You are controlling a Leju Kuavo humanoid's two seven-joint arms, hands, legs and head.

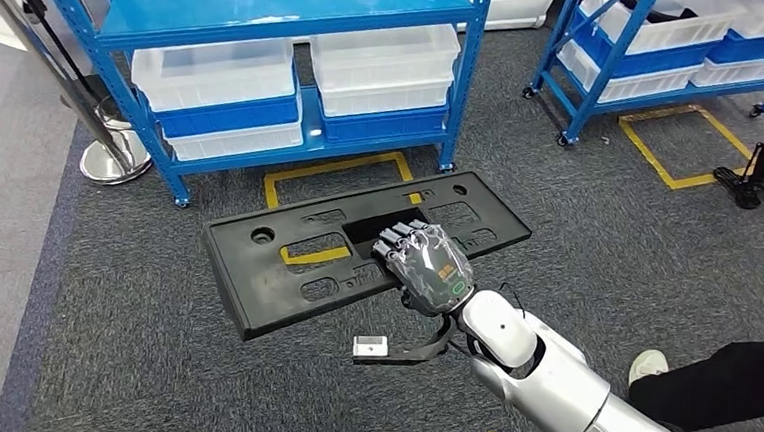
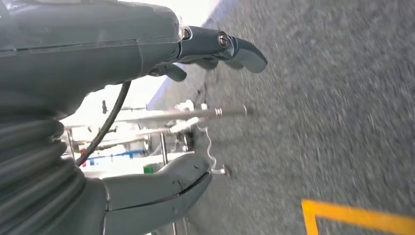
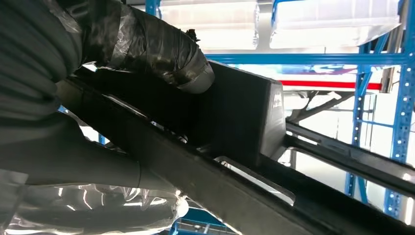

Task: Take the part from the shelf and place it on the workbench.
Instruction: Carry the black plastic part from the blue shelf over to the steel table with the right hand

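Observation:
A long black plastic part [image 1: 285, 255] with several cut-outs hangs level above the grey carpet, in front of the blue shelf [image 1: 270, 9]. My right hand [image 1: 423, 264] grips it at its near long edge, fingers hooked into the middle opening. In the right wrist view the thumb [image 3: 156, 46] presses on the black part [image 3: 235, 117], with the shelf's white bins behind. My left hand [image 2: 147, 122] hangs over the carpet with fingers spread and nothing in it.
White and blue bins [image 1: 225, 96] fill the shelf's lower level. A second blue shelf [image 1: 669, 43] stands at the right. Yellow floor markings [image 1: 683, 144] lie on the carpet. A person's dark leg and white shoe [image 1: 649, 368] are at the lower right. A stanchion base [image 1: 111, 159] stands at the left.

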